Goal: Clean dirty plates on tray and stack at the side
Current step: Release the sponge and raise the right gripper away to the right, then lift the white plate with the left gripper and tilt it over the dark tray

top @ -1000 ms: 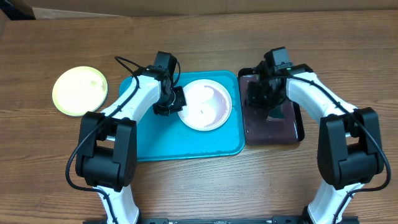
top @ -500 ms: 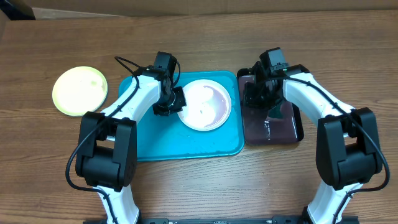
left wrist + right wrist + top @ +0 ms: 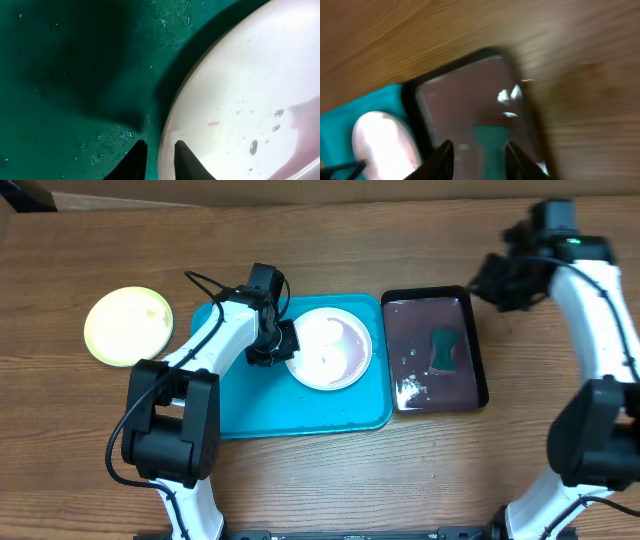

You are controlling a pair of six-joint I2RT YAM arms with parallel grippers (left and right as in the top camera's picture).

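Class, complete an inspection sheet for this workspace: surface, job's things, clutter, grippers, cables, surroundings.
Surface: wooden table.
Job's things: white plate, wet and smeared, on the turquoise tray; yellow-green plate on the table, left.
Clutter: black tray of dark liquid holding a teal sponge.
Grippers: left gripper straddles the white plate's rim; right gripper open, empty.
Cables: black cable loops near the left gripper.
Surroundings: pale band beyond the far edge, unidentifiable.
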